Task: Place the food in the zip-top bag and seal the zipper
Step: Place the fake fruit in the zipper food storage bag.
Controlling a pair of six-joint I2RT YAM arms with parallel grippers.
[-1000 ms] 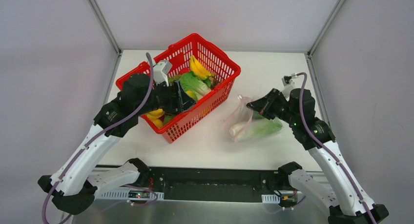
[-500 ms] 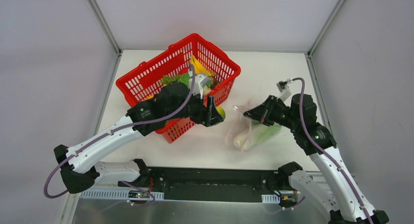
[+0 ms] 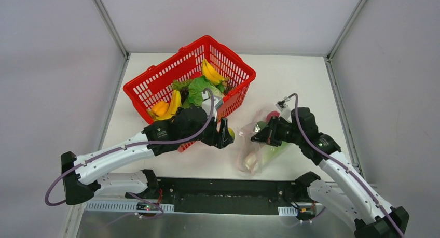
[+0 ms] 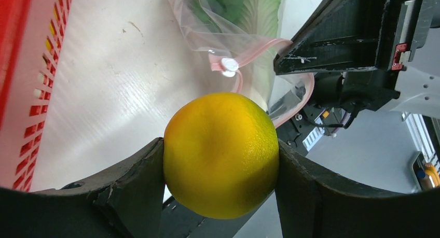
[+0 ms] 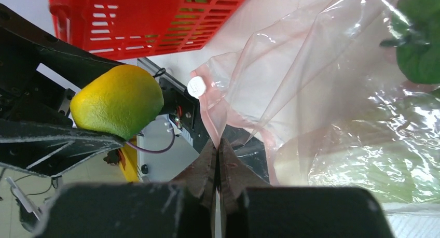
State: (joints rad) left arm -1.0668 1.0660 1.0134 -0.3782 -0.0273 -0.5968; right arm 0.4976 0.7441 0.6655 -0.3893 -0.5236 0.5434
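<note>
My left gripper is shut on a round yellow-green fruit, held just left of the zip-top bag. The clear bag lies on the table with a long white-green cabbage and a green vegetable inside. My right gripper is shut on the bag's mouth edge and lifts it; its jaws pinch the pink zipper strip. The white slider hangs at the far end of the mouth. In the right wrist view the fruit sits left of the raised mouth.
A red mesh basket stands behind and to the left of the bag, holding bananas, leafy greens and more yellow fruit. White walls close in the table on three sides.
My left arm came out of the basket carrying the fruit and swung right and nearer, up to the bag. My right gripper pulled the bag's mouth left and toward the front.
</note>
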